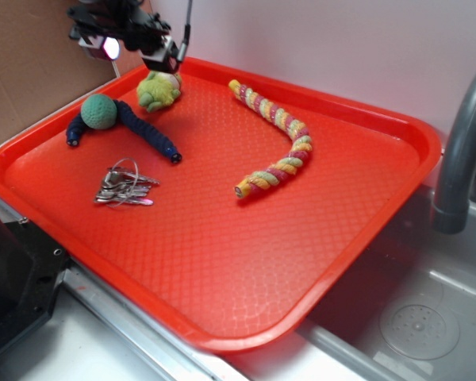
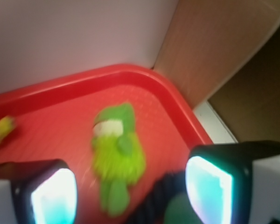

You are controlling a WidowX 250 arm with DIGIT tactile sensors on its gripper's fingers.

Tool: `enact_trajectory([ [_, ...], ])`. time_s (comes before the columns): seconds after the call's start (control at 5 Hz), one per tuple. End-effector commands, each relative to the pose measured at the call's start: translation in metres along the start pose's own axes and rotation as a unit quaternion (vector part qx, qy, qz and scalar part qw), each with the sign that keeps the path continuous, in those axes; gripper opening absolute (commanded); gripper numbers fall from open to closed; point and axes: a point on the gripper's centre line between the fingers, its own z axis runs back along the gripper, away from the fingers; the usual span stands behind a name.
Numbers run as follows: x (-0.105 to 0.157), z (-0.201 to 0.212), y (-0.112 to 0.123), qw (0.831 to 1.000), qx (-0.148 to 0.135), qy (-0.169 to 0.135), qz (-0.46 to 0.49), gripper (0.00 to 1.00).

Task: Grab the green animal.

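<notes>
The gripper (image 1: 163, 65) hangs just above the green animal (image 1: 159, 90), its jaws spread apart with nothing between them. The animal lies at the far left corner of the red tray (image 1: 365, 238), near the teal ball (image 1: 100, 111). This looks like the approach step; next it should go down around the animal and close.

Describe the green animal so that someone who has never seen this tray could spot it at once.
Start from the red tray and go to its far corner beside the cardboard wall. There, right under the end effector, lies the green animal, a fuzzy yellow-green plush with a pale patch. Its neighbour, the teal ball on a dark blue rope, is smooth, round and darker.
</notes>
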Motion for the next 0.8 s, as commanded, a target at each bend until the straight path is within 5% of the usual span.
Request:
enact_trajectory([
  [0.0, 0.022, -0.032, 0.007, 1.000, 0.000, -0.007, 0.011, 1.00],
  [0.2, 0.020, -0.045, 0.005, 1.000, -0.016, 0.005, -0.004, 0.00],
  [0.6, 0.016, -0.038, 0.005, 1.000, -0.016, 0.010, 0.011, 0.00],
])
